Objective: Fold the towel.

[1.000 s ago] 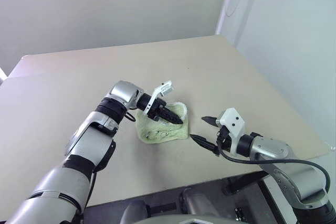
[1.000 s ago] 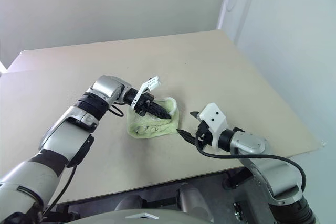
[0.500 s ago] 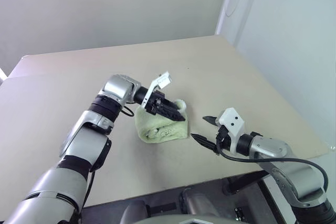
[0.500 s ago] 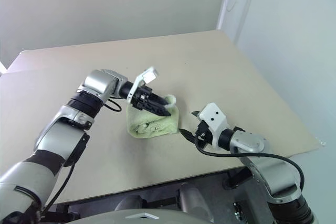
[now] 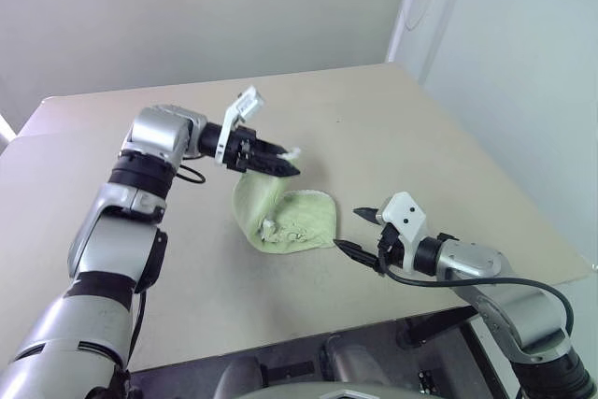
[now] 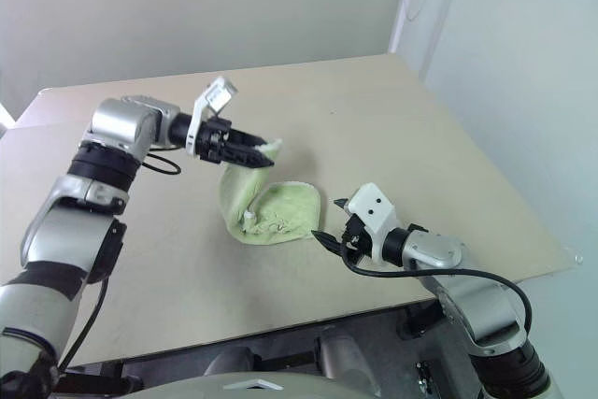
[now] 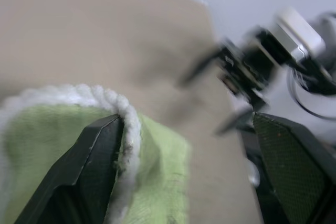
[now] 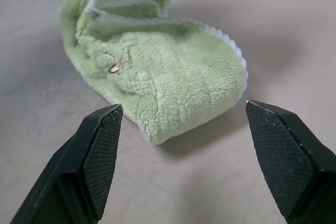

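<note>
The left gripper (image 5: 277,164) has its two black fingers spread wide, yet a corner of the small pale lime-green terry towel with white stitched edging (image 5: 285,217) hangs off one finger (image 7: 100,156), lifted clear while the rest lies bunched on the beige tabletop (image 5: 392,128) near its front middle; whether the cloth is merely snagged there I cannot tell. To do this step well, I judge the raised corner should be carried across and laid flat over the heap, edges matched, and the finger drawn out level so the nap does not drag the fold open. The right gripper (image 5: 357,229) hangs just beside the towel's near edge, fingers wide apart and holding nothing, free to pin the lower layer. Nothing else on the table blocks the fold.
</note>
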You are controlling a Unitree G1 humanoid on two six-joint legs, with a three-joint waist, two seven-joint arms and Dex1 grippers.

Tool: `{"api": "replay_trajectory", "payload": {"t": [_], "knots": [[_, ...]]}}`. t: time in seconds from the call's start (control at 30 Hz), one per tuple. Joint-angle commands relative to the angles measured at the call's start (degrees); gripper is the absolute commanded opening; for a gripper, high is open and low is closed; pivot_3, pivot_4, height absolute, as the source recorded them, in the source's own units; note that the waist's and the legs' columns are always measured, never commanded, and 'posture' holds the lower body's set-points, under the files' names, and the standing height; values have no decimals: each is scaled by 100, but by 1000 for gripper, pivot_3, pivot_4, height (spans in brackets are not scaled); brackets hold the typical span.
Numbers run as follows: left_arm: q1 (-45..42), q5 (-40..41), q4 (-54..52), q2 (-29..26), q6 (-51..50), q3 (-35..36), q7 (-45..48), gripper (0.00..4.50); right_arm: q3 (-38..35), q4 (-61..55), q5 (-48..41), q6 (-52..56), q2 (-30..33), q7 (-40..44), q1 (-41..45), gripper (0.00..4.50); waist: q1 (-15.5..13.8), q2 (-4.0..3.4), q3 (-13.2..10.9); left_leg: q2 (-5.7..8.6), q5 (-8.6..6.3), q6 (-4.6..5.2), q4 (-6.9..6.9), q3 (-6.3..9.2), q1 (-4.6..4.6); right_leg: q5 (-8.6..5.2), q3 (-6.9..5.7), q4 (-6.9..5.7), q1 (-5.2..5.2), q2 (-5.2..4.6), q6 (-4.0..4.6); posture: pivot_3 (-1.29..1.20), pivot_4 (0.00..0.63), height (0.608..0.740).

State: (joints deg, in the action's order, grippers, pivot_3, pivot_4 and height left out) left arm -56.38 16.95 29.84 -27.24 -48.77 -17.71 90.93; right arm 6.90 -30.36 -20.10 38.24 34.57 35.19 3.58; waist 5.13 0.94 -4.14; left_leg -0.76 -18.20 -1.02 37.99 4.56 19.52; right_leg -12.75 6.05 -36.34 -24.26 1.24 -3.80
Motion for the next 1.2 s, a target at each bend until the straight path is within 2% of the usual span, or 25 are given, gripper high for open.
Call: {"api": "replay_trajectory", "payload": {"t": [0.03, 0.07, 0.1, 0.3, 0.67, 0.93, 1.2], "knots": [[174, 73, -589, 174, -30, -239, -46, 4096, -30, 31, 39, -158, -25, 49, 165, 3890, -46, 1, 0, 0, 0, 0, 2, 0, 0, 0, 0, -1, 0, 1, 0, 0, 0, 740], [236, 41, -669, 238, 8, -326, -69, 4457, -26, 39, 47, -160, -26, 56, 173, 3890, -60, 1, 0, 0, 0, 0, 2, 0, -2, 0, 0, -2, 0, 2, 0, 0, 0, 740], [256, -3, -700, 320, 48, -420, -103, 4480, -24, 39, 50, -159, -30, 62, 177, 3890, -83, 0, 0, -1, 0, 0, 2, 0, -3, 0, 0, -4, 0, 4, 0, 0, 0, 740], [89, -72, -636, 848, 258, -678, -265, 4480, -8, 29, 101, -140, -86, 24, 152, 3890, -118, -1, 1, 0, 0, 0, 7, 0, -9, 0, 0, -10, 3, 8, 1, 0, 0, 740], [90, -278, -414, 925, 467, -971, -210, 4480, -122, -42, 76, -118, -58, 48, 50, 3890, -113, -3, 2, 1, 0, 0, 7, -3, -9, 0, 6, -8, 4, 9, 1, 0, 0, 740], [-239, -96, 80, 1169, 509, -730, -5, 4480, -220, -163, -22, -102, 178, 314, -118, 3890, -117, -2, 1, 2, 0, 0, 8, -3, -8, 0, 6, -7, 4, 9, 1, 0, 0, 740], [-436, -718, 4, 884, 1955, -941, 38, 4480, -113, -224, 9, -76, 176, 331, -202, 3890, -112, -2, 1, 2, 0, 0, 6, -3, -10, 0, 7, -8, 4, 9, 1, 0, 0, 740]]}}
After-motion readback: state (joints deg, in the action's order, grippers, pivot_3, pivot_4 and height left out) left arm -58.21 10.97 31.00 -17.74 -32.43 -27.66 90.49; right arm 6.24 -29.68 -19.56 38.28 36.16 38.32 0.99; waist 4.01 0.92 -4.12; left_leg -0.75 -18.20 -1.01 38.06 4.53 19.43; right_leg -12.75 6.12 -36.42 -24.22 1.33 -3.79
